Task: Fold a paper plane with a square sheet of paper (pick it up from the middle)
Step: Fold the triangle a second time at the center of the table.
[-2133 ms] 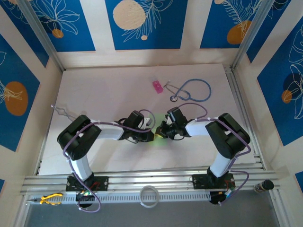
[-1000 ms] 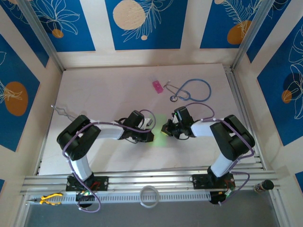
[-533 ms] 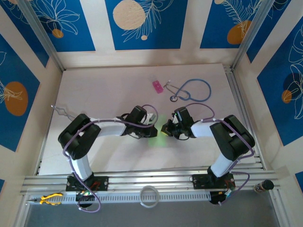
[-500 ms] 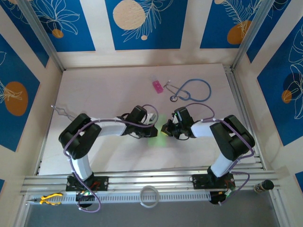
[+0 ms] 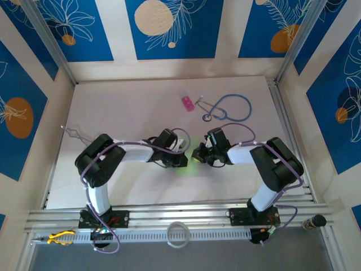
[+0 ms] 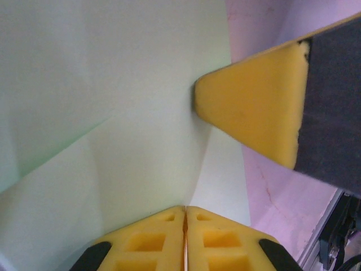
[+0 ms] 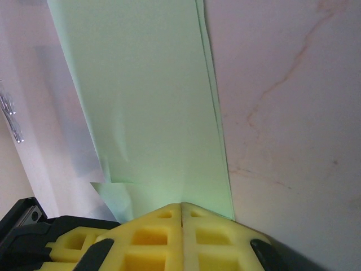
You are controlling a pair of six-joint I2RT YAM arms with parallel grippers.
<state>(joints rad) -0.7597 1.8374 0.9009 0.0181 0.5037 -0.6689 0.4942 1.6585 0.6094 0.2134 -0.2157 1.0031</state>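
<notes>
The light-green sheet of paper [image 5: 186,165] lies folded near the table's middle, between my two grippers. In the right wrist view the sheet of paper [image 7: 146,101] is a long narrow strip with layered edges, running away from my right gripper [image 7: 183,206], whose jaws are shut on its near end. In the left wrist view the paper [image 6: 113,84] has a crease leading into my left gripper [image 6: 185,210], jaws just opening on it. One of the right gripper's yellow fingers [image 6: 254,107] touches the paper's edge. From above, the left gripper [image 5: 181,160] and the right gripper [image 5: 197,154] almost meet.
A small pink block [image 5: 187,104] and a blue stethoscope [image 5: 228,107] lie at the back of the pale table [image 5: 130,107]. A thin wire piece [image 5: 72,132] sits at the left edge. A white ring [image 5: 178,234] and yellow pliers [image 5: 59,237] rest by the front rail.
The left gripper has slid slightly to the right. The right gripper shifted right at first and has since held still on the paper.
</notes>
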